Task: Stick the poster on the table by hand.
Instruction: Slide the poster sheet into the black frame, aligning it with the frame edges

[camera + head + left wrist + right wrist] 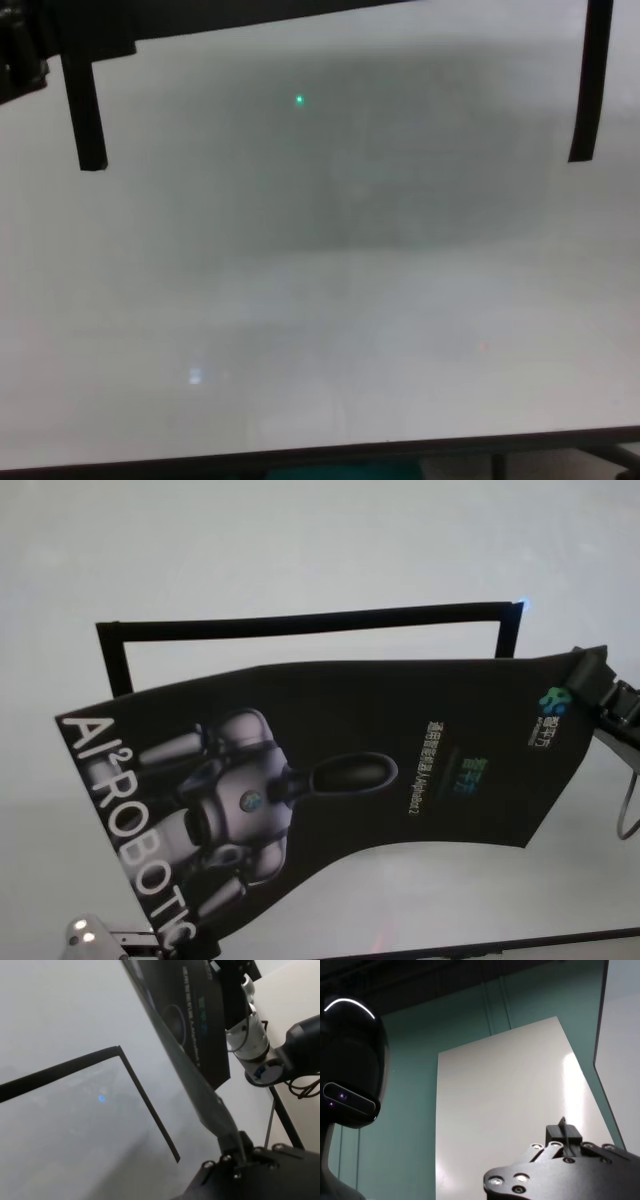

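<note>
In the head view the poster [330, 800] hangs in the air above the worktop [300, 550], stretched from the lower left of the frame to the right edge. The right gripper [597, 685] is clamped on its corner at the right edge. The left gripper [235, 1157] pinches the opposite end, seen edge-on in the left wrist view. The poster's long axis runs between the two grippers, sagging slightly in the middle. A black tape outline [300, 622] marks a rectangle on the worktop, in the upper centre of the head view, just beyond the sheet. Judging from this, the coming move depends on lowering both ends evenly, so that the poster settles inside that outline.
</note>
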